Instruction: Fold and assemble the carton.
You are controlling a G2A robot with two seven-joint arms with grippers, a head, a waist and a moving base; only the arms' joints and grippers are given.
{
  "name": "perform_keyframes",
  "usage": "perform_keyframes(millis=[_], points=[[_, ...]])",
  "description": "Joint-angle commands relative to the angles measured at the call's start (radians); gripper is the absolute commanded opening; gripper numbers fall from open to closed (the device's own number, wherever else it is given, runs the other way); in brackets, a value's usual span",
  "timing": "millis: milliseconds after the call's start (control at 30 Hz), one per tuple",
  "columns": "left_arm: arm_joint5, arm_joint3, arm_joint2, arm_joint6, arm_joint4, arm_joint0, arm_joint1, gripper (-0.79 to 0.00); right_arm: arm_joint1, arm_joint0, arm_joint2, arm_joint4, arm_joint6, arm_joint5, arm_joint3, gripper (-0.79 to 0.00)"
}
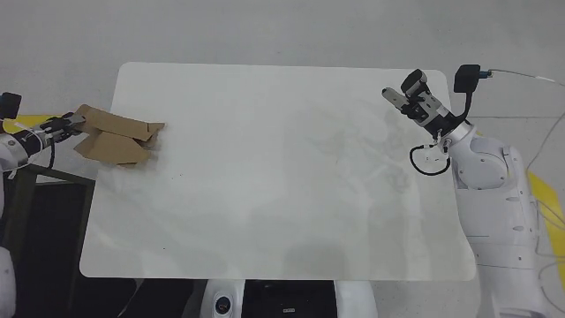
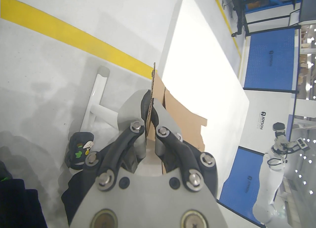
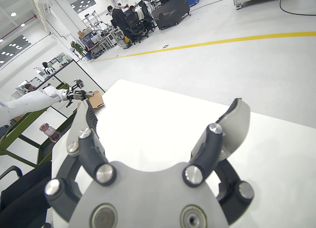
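A partly opened brown cardboard carton (image 1: 115,135) is held up over the left edge of the white table (image 1: 282,185), partly out past it. My left gripper (image 1: 71,124) sits just off that edge, shut on the carton's outer flap. In the left wrist view the cardboard edge (image 2: 151,96) stands pinched between the two dark pads (image 2: 144,105), and the rest of the carton (image 2: 182,120) reaches out above the table beyond. My right gripper (image 1: 402,95) hovers open over the table's far right part, with nothing between its fingers (image 3: 160,105). Far off in the right wrist view is the carton (image 3: 97,99).
A white frame (image 2: 95,105) stands on the floor beside the table's left edge, under my left gripper. A green and black rack (image 3: 37,125) with a pink bottle (image 3: 49,131) stands off the table's left side. The table surface between the arms is bare.
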Motion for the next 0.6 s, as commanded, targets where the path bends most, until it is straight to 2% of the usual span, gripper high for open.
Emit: perform_keyframes(millis=[0, 300, 567], points=[[-0.006, -0.008, -0.013, -0.005, -0.029, -0.005, 0.004, -0.785, 0.0, 0.0, 0.0, 0.0, 0.0, 0.0, 0.0, 0.0], [-0.006, -0.103, -0.06, -0.049, -0.18, -0.021, 0.008, -0.785, 0.0, 0.0, 0.0, 0.0, 0.0, 0.0, 0.0, 0.0], [0.058, -0.239, -0.02, -0.05, -0.274, -0.009, -0.027, -0.785, 0.0, 0.0, 0.0, 0.0, 0.0, 0.0, 0.0, 0.0]])
